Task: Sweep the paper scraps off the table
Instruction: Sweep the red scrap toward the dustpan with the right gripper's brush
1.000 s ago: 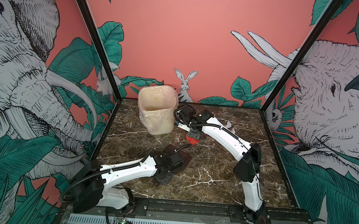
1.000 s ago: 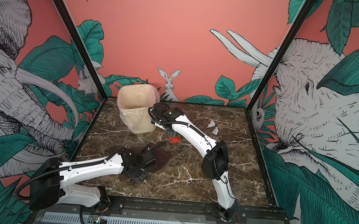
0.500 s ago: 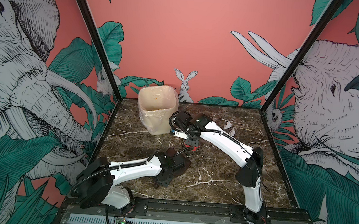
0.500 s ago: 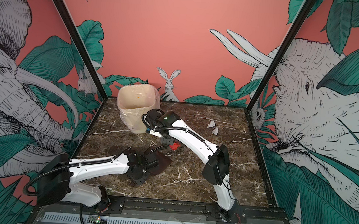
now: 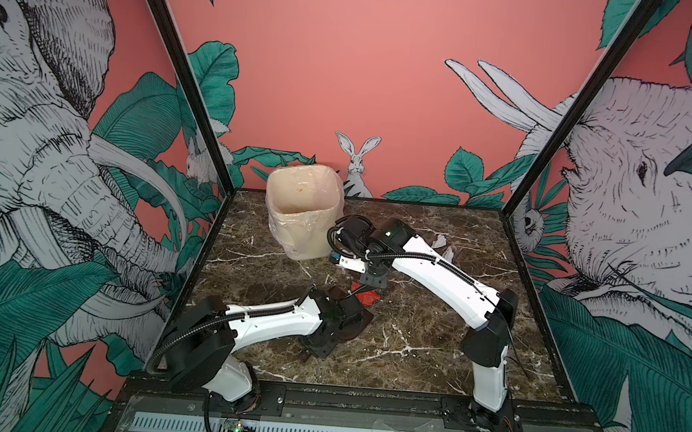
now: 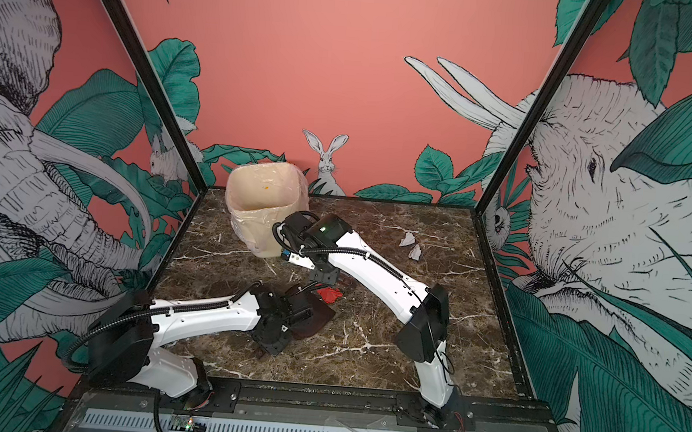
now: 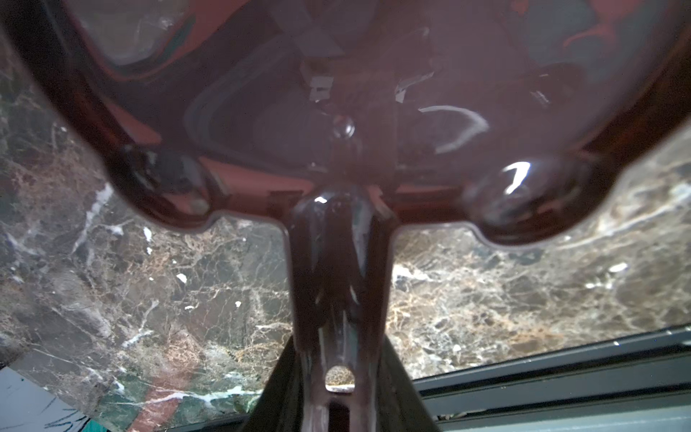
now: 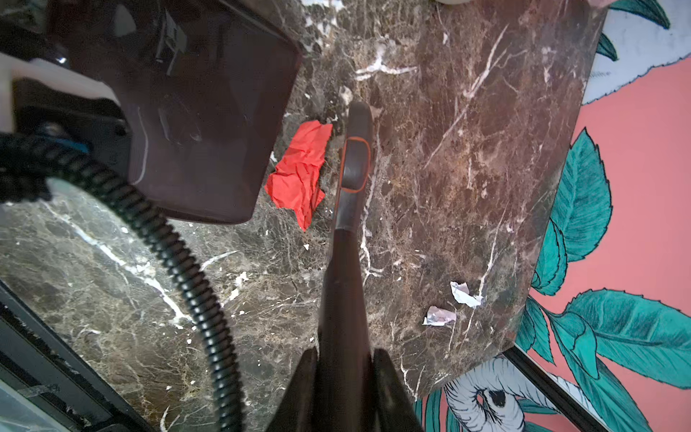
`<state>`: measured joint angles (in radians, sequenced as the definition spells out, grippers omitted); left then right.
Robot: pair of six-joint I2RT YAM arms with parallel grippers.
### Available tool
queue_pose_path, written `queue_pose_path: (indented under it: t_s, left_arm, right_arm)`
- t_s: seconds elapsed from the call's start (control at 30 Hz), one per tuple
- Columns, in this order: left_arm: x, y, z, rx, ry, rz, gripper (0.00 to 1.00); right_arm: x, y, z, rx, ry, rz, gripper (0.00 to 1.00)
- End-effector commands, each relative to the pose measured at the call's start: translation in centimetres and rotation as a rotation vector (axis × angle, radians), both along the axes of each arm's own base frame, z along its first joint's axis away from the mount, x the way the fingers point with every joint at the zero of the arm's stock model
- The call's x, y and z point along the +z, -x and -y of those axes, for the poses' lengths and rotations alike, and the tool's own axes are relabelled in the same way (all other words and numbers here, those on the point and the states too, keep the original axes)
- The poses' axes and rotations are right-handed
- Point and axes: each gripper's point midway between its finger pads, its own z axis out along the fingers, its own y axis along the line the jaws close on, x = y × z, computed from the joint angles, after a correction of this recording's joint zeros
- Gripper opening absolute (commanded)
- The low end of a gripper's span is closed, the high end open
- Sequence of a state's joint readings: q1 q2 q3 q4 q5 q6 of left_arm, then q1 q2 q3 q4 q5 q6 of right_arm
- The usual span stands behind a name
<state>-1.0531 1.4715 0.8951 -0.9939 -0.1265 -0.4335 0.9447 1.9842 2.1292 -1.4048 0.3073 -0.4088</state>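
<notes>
left gripper [image 7: 338,389]: tight on the dustpan [image 7: 261,112] handle
right gripper [image 8: 344,385]: tight on the brush [image 8: 355,161] handle
red scrap [image 8: 299,172]: mid table [image 5: 411,338], between dustpan and brush
white scraps [image 6: 408,239]: far right of table

Left arm [image 5: 274,324] and right arm [image 5: 436,269] white-shelled, black joints, black ribbed cables [image 8: 179,262], green light [image 6: 324,226] near right wrist

A dark red, glossy dustpan [image 7: 336,93] fills much of the view, blurred and full of reflections. Its handle [image 7: 336,280] runs into the pincer [image 7: 338,396], which grips it. Under it lies the marble desk [image 7: 149,280], with its black frame edge [image 7: 561,370] beside.
</notes>
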Motion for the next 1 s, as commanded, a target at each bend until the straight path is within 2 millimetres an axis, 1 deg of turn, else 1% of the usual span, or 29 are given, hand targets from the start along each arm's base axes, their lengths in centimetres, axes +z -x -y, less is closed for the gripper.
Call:
queue_pose_path:
  t_s: [0.0,0.1,0.27,0.43,0.57,0.67,0.8,0.9,0.97]
  left_arm:
    - [0.4,0.2,0.1,-0.018,-0.006,-0.015,0.0]
    - [0.3,0.3,0.4,-0.022,-0.002,-0.028,0.0]
    - [0.2,0.4,0.3,-0.018,-0.005,-0.039,0.0]
    - [0.3,0.4,0.3,-0.012,0.001,-0.052,0.0]
    - [0.3,0.3,0.2,-0.011,0.002,-0.058,0.0]
    - [0.4,0.3,0.2,-0.012,0.002,-0.061,0.0]
    - [0.4,0.3,0.1,-0.011,0.001,-0.062,0.0]
    - [0.4,0.3,0.0,-0.009,-0.001,-0.065,0.0]
    - [0.4,0.3,0.0,-0.009,-0.004,-0.065,0.0]
  right_arm:
    - [1.5,-2.1,1.0,-0.073,-0.001,0.078,0.0]
    - [1.1,-2.6,0.8,-0.076,0.001,0.075,0.0]
    - [-0.1,-2.3,0.4,-0.074,0.01,0.034,0.0]
    - [-1.1,-1.6,0.3,-0.071,0.018,-0.014,0.0]
    - [-1.6,-0.6,0.3,-0.068,0.016,-0.059,0.0]
    - [-1.9,0.7,0.0,-0.057,0.013,-0.097,0.0]
    - [-2.2,3.4,-1.0,-0.034,-0.007,-0.17,0.0]
    - [-1.9,5.6,-1.9,-0.02,-0.031,-0.221,0.0]
    - [-1.1,6.8,-2.5,-0.019,-0.066,-0.249,0.0]
